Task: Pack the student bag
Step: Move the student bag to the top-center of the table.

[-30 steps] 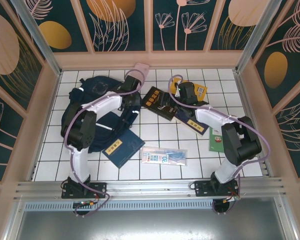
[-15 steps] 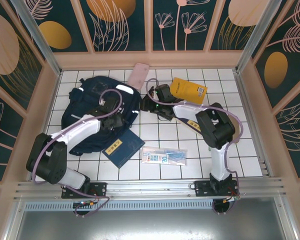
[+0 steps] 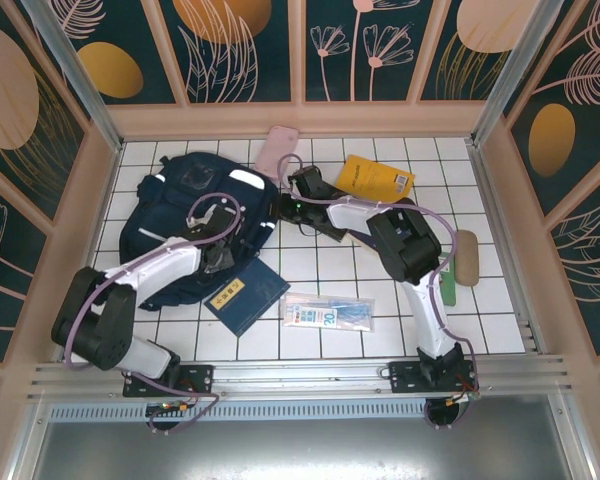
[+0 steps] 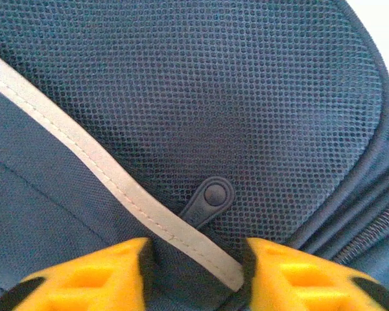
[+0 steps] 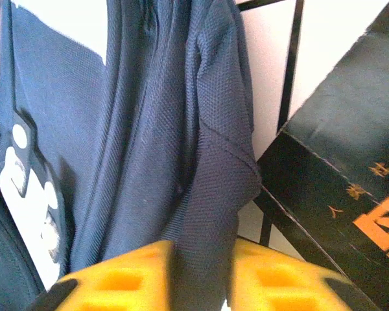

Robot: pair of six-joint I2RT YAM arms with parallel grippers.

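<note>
Illumination is bright and even, from overhead. The white tiled table (image 3: 330, 270) returns it without glare; shadows on it are faint. Ahead of the left gripper (image 4: 196, 259), the student bag (image 4: 201, 97) mesh is sharp; the fingers (image 4: 84, 282) themselves are soft. At the right gripper (image 5: 201, 259), fingers blur likewise, and tile beyond them washes out.

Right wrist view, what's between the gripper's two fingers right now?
A fold of the student bag lies there, pinched in the right gripper. The right wrist view shows it.
</note>
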